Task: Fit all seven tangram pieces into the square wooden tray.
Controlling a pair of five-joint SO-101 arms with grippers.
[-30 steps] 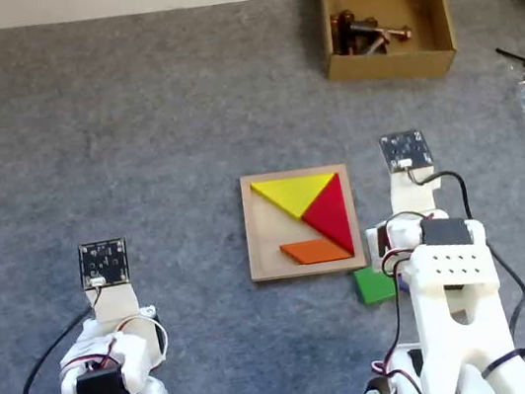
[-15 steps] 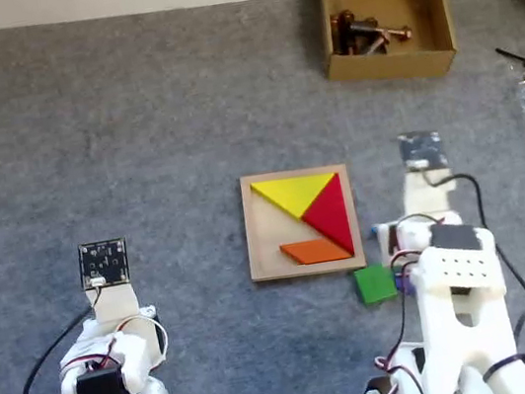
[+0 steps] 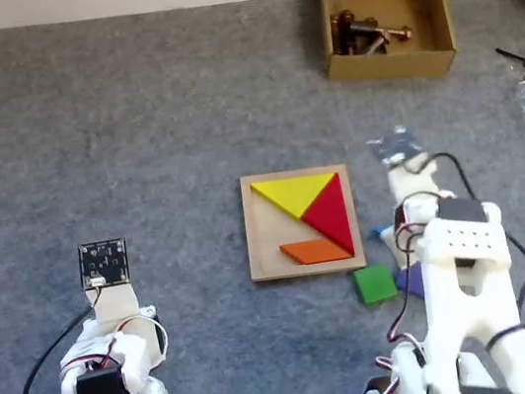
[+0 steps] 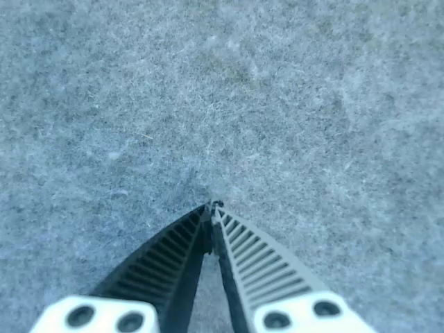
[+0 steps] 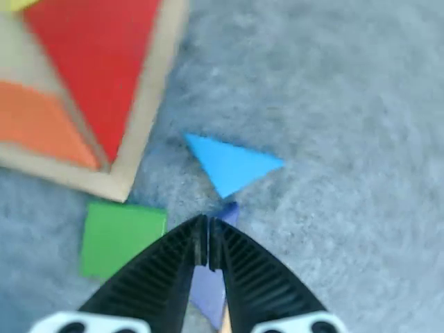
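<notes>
On a table covered in grey felt (image 3: 132, 128), the left arm (image 3: 109, 361) sits at the near left corner, well apart from the puzzle. The left gripper (image 4: 211, 206) has its fingers pressed together over bare felt and holds nothing. At the centre lies the square wooden tray (image 3: 252, 229), which holds three pieces. A yellow triangle (image 3: 294, 192) lies along its far edge, a red triangle (image 3: 330, 211) against its right side and an orange parallelogram (image 3: 316, 249) along its near edge, with the left part bare wood. A green square (image 3: 375, 284) lies on the felt just off the tray's near right corner. Next to it are a small blue triangle (image 5: 232, 165) and a purple piece (image 3: 411, 280), partly hidden under the right arm (image 3: 460, 276). The right gripper (image 5: 207, 220) hangs over the purple piece, near the blue triangle, its fingers together. Whether they touch the piece cannot be told. At the far right stands an open cardboard box (image 3: 390, 65) holding copper-coloured metal parts (image 3: 366, 32).
</notes>
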